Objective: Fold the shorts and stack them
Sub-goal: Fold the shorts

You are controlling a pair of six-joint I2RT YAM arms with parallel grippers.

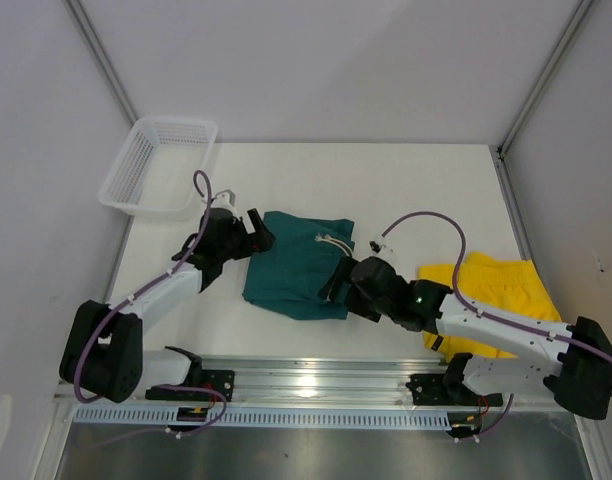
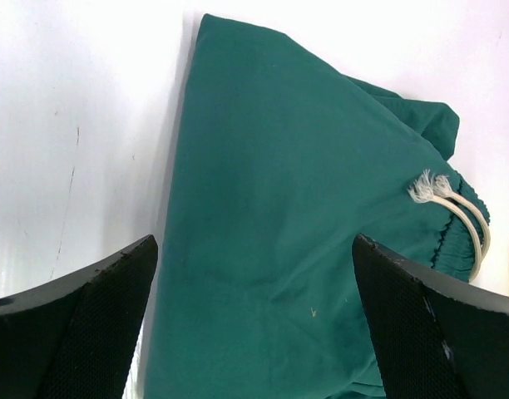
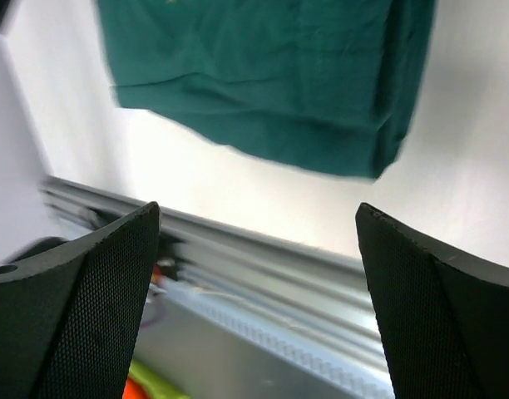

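Now flanks the folded teal shorts (image 1: 291,275) with left gripper (image 1: 258,230) and right gripper (image 1: 336,281), both wide and empty, presumably so the fold lies undisturbed; yellow shorts (image 1: 498,282) aside, unfolded.

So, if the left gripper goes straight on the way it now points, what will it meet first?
Most likely the folded dark teal-green fabric shorts: they fill the view between the open jaws of the left gripper. How far away they are is unclear.
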